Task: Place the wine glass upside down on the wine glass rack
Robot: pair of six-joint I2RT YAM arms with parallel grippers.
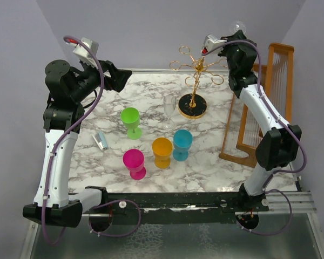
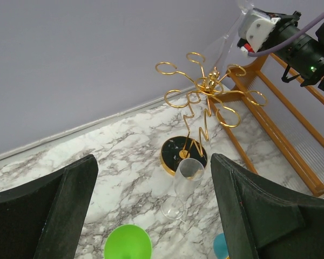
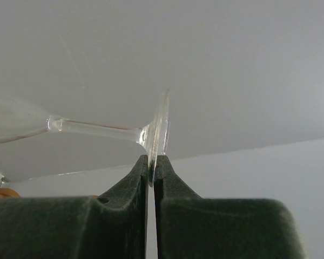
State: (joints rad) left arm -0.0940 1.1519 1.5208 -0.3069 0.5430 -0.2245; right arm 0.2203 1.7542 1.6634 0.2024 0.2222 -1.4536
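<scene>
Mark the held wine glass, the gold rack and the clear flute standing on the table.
held wine glass (image 3: 97,128): right wrist view, on its stem.
wine glass rack (image 1: 200,108): top external view, on its round black base.
clear flute (image 2: 189,175): left wrist view, on its bowl.

Walls (image 1: 151,32): plain pale lilac-grey, at 9, 12 & 3 o'clock.
Table (image 1: 216,167): white marble-look top w/ grey veins, glossy, ctr.
Frame (image 1: 281,70): brown wood, slatted, upright at 3 o'clock by wall.
Rail (image 1: 178,200): black, along table's 6 o'clock edge.
Light: soft, even, faint shadows.
</scene>
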